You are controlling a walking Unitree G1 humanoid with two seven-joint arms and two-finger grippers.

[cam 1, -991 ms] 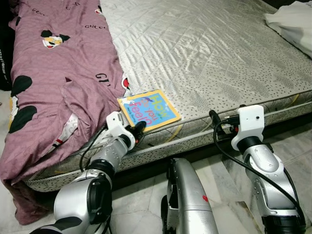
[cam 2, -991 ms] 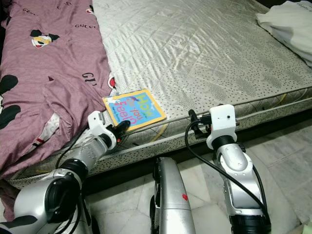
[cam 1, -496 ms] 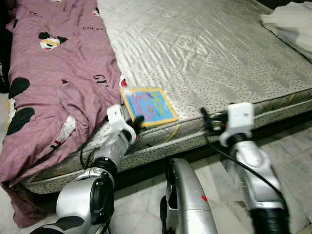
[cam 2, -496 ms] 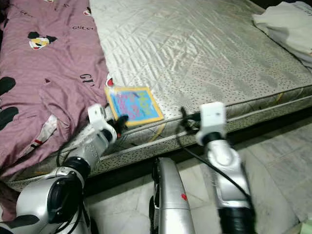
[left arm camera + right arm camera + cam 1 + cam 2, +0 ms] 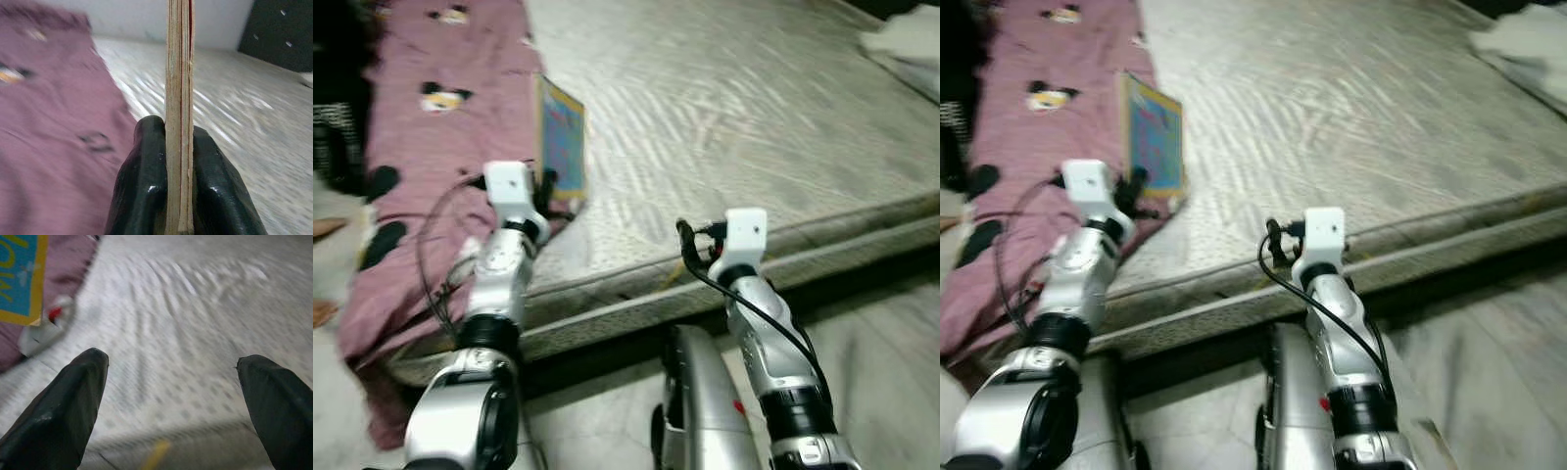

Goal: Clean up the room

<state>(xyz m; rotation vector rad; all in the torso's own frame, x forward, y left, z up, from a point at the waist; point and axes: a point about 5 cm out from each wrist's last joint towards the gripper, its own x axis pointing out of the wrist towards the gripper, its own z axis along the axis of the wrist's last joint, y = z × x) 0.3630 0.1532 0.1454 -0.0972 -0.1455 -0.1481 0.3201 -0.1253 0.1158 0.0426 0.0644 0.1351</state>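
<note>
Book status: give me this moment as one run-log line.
left gripper: shut on book, held upright above mattress | right gripper: open, holding nothing, over mattress edge | purple blanket: on bed | views blurred

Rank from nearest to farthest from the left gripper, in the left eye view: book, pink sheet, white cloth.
1. Book: clamped upright between the left gripper's fingers, so touching.
2. Pink sheet: just below and to the left of that gripper, covering the mattress's left strip.
3. White cloth: far right corner of the mattress, well past the right gripper.
</note>
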